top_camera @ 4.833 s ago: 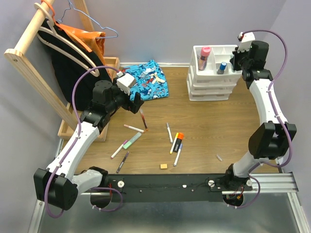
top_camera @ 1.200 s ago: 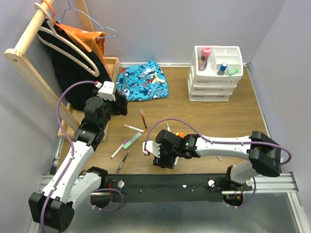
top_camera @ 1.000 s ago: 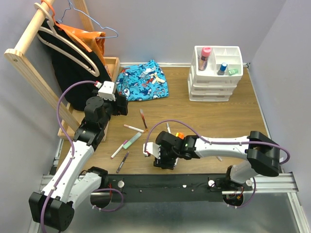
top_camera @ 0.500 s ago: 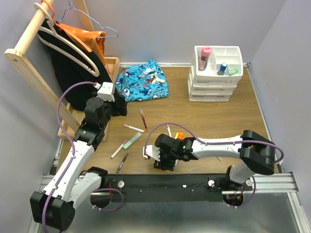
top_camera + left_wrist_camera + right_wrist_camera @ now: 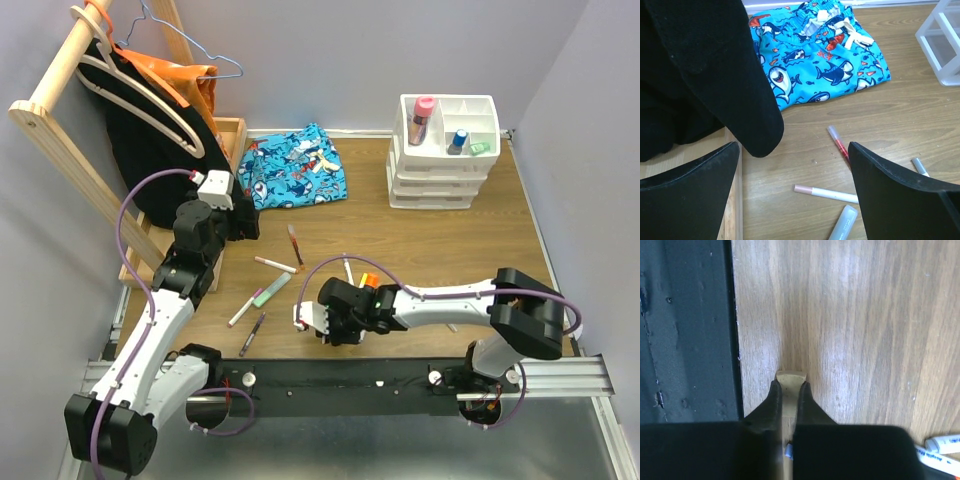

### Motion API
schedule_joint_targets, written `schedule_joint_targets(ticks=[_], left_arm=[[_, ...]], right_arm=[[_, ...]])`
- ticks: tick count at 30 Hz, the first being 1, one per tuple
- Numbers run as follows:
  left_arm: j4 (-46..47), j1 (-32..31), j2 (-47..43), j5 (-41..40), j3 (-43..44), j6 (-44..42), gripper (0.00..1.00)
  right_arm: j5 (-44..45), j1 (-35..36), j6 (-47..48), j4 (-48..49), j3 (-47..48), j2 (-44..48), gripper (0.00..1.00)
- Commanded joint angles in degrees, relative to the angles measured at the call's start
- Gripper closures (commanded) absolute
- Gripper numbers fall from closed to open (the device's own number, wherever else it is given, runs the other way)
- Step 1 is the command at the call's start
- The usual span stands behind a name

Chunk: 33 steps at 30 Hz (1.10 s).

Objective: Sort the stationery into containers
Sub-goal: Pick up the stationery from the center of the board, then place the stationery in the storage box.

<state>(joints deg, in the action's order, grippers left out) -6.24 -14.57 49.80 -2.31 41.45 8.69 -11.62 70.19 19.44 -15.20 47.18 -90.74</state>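
Note:
My right gripper [image 5: 336, 334] is low at the table's front edge, shut on the tan eraser cube [image 5: 790, 380]; in the right wrist view the gripper [image 5: 789, 389] pinches its sides. The eraser is hidden under the gripper in the top view. My left gripper [image 5: 247, 222] is open and empty above the table near the cloth. Between its fingers [image 5: 792, 150] lie a red pen [image 5: 838, 145], a pink-capped white pen [image 5: 825, 193] and a green highlighter [image 5: 842, 225]. The white organiser [image 5: 443, 165] at the back right holds a pink glitter tube [image 5: 421, 118] and a small jar [image 5: 458, 139].
More pens lie mid-table: a dark pen [image 5: 252, 333], a white pen [image 5: 347, 270], an orange marker [image 5: 368, 281]. The blue patterned cloth [image 5: 295, 168] lies at the back. A wooden rack with dark clothes [image 5: 140, 130] stands at the left. A black rail [image 5: 685, 330] borders the front edge.
My right arm has swung from the organiser down to the front edge and shut on the eraser; it is still moving. My left gripper has drawn back a little to the left.

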Motion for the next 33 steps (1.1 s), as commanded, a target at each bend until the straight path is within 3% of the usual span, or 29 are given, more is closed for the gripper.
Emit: schedule_joint_targets(ticks=[1,8,15,21,25,30,33], left_arm=[[-2.89,0.42,1.78,2.30,3.01,-0.60,0.01],[-5.62,-2.92,5.04,11.17,7.41,-8.33,0.01],[-9.05,-3.71,11.36,27.43,13.56,-15.63,0.01],[-14.67,-3.71,18.92,26.48,20.59,-20.01,0.01],[-16.52,-3.80,23.13,24.63,24.72,-21.34,0.01],[-15.30,-3.80,26.22,24.89,28.24,-18.89,0.01],[-14.06,-4.33,27.19,25.16,29.21,-16.08,0.01]], right_arm=[[4.23,-1.01,-0.28,-3.14,3.44,3.28,0.99],[3.71,-17.95,-3.10,-8.09,13.80,5.49,1.00],[3.01,-38.62,-5.99,-4.67,28.65,3.47,0.99],[2.13,-53.30,-9.42,-1.24,37.80,3.29,0.99],[1.34,-61.65,-11.87,3.06,38.69,3.73,0.99],[-0.77,-71.93,-15.83,3.86,39.57,1.10,0.99],[-0.69,-74.58,-17.42,4.21,39.40,0.04,0.99]])
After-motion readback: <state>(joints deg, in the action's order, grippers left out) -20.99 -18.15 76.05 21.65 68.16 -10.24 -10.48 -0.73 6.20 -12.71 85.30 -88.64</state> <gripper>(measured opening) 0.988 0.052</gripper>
